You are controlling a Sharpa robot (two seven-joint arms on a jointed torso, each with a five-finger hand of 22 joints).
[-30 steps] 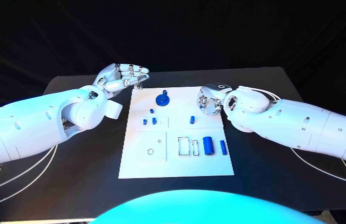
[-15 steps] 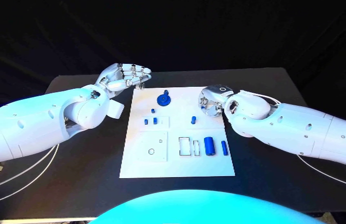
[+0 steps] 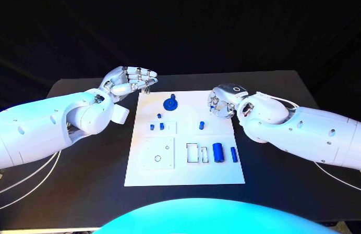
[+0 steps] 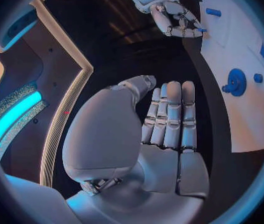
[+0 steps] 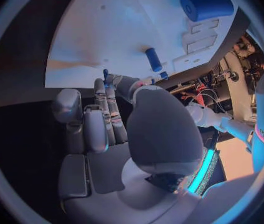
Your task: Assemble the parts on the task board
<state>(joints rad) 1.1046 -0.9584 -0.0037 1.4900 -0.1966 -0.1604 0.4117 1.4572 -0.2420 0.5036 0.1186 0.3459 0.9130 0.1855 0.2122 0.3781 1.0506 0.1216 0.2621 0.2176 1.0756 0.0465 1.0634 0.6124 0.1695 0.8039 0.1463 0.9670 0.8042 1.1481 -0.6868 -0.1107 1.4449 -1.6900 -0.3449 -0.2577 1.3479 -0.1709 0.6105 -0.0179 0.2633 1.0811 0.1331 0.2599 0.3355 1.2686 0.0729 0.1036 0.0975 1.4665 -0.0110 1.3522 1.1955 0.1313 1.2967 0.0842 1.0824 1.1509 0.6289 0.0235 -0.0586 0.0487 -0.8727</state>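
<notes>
left hand (image 3: 129, 81): fingers curled together, holding nothing, off the task board (image 3: 184, 166), likely waiting | right hand (image 3: 223, 102): fingers curled at board's edge, something blue at the tips, grasp unclear | parts (image 3: 217, 151) lie on board, nearer the right fingers | counter (image 3: 286, 171)

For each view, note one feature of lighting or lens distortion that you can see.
Head view: cyan light tints the white left arm, while the backdrop is black. Left wrist view: the fisheye lens bends the white task board's straight edge into a curve. Right wrist view: a bright cyan strip glows beside the silver right hand.
</notes>
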